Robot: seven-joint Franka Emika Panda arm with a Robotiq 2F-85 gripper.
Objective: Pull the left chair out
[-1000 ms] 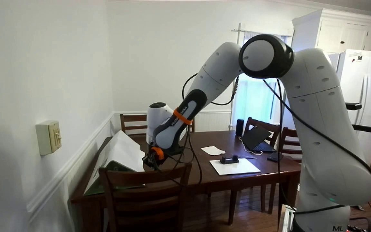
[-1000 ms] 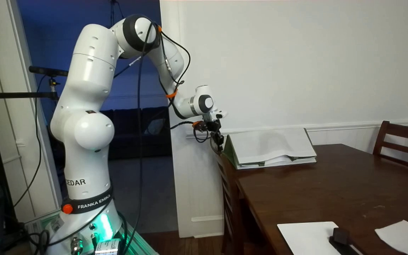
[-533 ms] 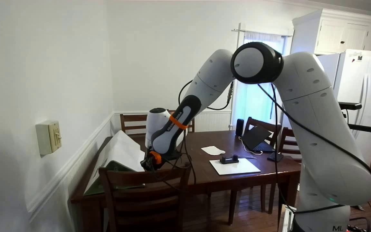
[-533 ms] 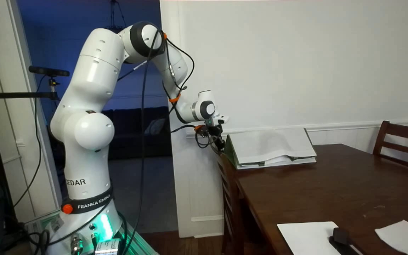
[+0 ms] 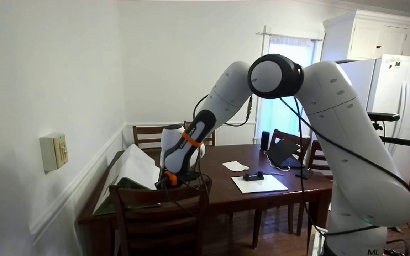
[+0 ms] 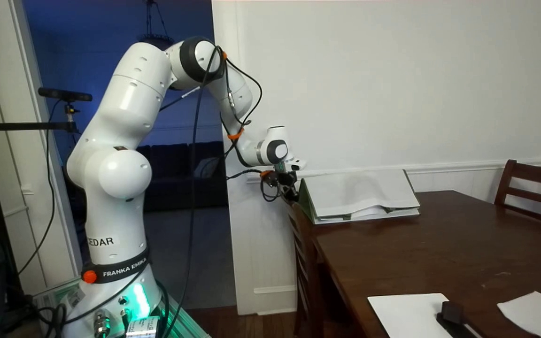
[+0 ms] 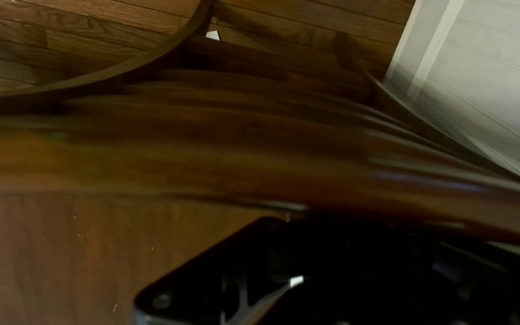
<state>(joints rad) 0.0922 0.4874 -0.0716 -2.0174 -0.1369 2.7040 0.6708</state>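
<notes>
The left chair (image 5: 137,195) is dark wood with a slatted back and stands at the table's near end in both exterior views; it is seen edge-on in an exterior view (image 6: 301,244). Its curved top rail (image 7: 197,158) crosses the wrist view, with the lower slats beyond. My black gripper (image 6: 292,192) points down at the top of the chair back, with its tips (image 7: 334,221) on the table side of the rail. In the wrist view the fingers look together with nothing between them, though they are very dark. I cannot tell whether they touch the rail.
The dark table (image 6: 439,249) lies beyond the chair. A large open binder with white pages (image 6: 364,192) rests on it close to the gripper. A wall (image 5: 84,89) runs beside it. A white board (image 5: 258,183), paper and a laptop (image 5: 285,154) are on the table.
The arm has come down and forward. The gripper has sunk lower, down to the level of the chair's top rail. The chair has not visibly moved.
</notes>
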